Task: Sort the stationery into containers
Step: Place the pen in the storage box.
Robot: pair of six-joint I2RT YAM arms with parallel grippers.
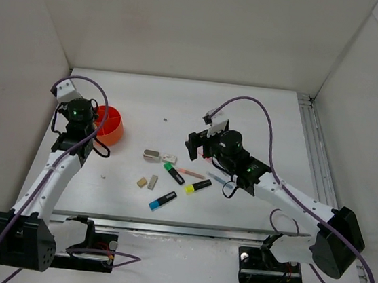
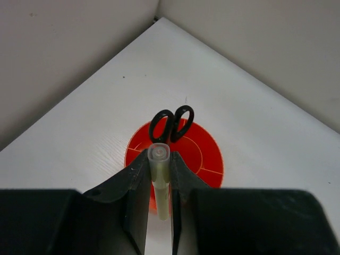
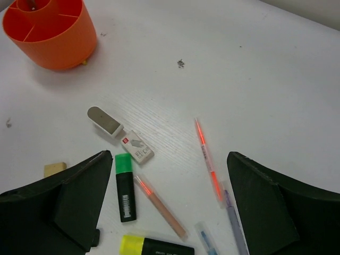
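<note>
Two pincers, two states: the left gripper [image 2: 159, 155] is pinching a pale pen [image 2: 160, 196] above the orange holder [image 2: 204, 159] near the table's [image 1: 247, 114] left edge — black scissors [image 2: 173, 130] stand inside it. The right gripper [image 3: 170, 175] hangs spread wide over a green highlighter [image 3: 125, 194] and thin pens [image 3: 206, 156] towards the near edge.

White arms [image 1: 55, 174], black wrists [image 1: 233, 146], purple cables [image 1: 268, 120]

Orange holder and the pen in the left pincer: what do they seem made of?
The orange holder looks like moulded plastic, smooth with a slight sheen: even colour, thin walls and dividers. The pen in the left pincer is probably pale frosted plastic: its barrel looks slightly translucent.
</note>
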